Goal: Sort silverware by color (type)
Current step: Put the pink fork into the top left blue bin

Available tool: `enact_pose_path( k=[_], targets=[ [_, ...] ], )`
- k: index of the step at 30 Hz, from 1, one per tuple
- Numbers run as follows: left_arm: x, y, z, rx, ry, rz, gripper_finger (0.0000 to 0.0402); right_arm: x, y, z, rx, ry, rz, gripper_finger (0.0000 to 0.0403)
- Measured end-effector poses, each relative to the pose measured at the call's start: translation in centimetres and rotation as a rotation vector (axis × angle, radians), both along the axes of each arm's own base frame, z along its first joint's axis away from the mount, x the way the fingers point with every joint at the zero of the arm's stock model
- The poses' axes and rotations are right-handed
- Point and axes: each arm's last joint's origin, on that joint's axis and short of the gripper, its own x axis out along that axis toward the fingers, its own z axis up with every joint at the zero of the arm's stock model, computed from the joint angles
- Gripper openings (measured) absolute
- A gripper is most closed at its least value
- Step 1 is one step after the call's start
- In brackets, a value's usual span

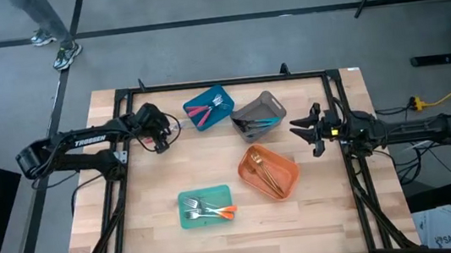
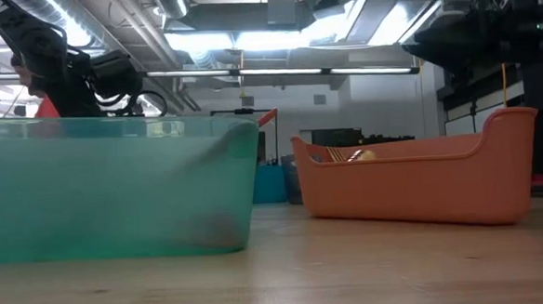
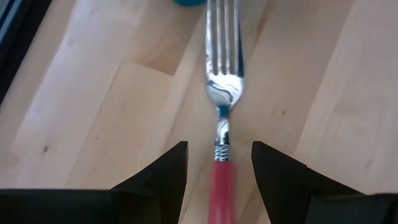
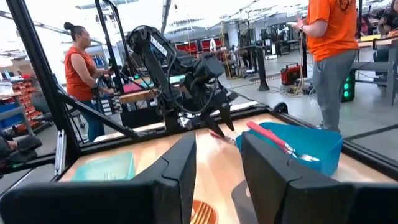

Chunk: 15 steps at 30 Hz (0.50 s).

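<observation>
Near the table's far left, just beside the blue bin [image 1: 209, 107], the left gripper [image 1: 161, 135] sits low over the wood with its fingers [image 3: 165, 177] partly open to either side of a red-handled fork [image 3: 222, 106]. The fork lies flat on the table [image 1: 161, 236], handle between the fingers and prongs pointing away toward the blue bin's edge; the fingers do not appear to touch it, so I judge the claw is open around it and not gripping. That lining-up makes sense: the blue bin already holds red-handled pieces, so this fork belongs there and the gripper is set square to the handle for a clean pinch. Elsewhere the sorting looks nearly finished, with gold pieces in the orange bin [image 1: 269, 173], orange-handled forks in the green bin [image 1: 205, 208] and blue-handled ones in the grey bin [image 1: 256, 113]. Over the right edge of the table the right gripper [image 1: 308, 128] waits, raised, its fingers [image 4: 171, 174] parted with nothing between them, kept clear of the bins.
</observation>
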Motion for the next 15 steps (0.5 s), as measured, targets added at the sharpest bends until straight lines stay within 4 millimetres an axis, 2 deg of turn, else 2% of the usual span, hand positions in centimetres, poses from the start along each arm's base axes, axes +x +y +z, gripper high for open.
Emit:
enact_pose_path(
  k=[6,15],
  targets=[
    [0.00,-0.01,-0.01,0.000,0.001,-0.001,0.0173,-0.19,0.01,-1.17,-0.003,-0.033,-0.001,0.0117],
    [0.28,0.22,-0.87,-0.024,0.034,0.001,0.0173,-0.18,0.01,-1.18,-0.005,-0.033,-0.002,0.0117]
  ],
)
